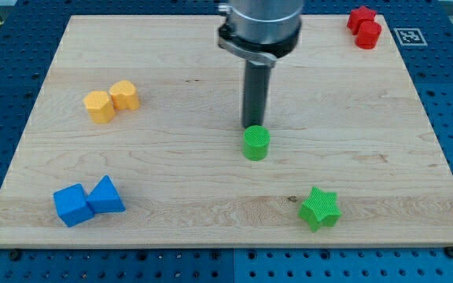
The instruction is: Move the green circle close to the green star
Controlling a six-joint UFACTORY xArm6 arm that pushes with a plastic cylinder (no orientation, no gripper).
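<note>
The green circle point(255, 143) is a short green cylinder near the middle of the wooden board point(171, 181). The green star point(320, 208) lies toward the view's bottom right, apart from the circle. My tip point(254, 126) is the lower end of the dark rod; it stands right at the circle's top edge, on the side away from the star, and seems to touch it.
Two yellow blocks point(111, 101) sit together at the view's left. A blue cube point(72, 205) and a blue triangular block point(106, 195) touch at the bottom left. Two red blocks point(364, 27) sit at the top right corner.
</note>
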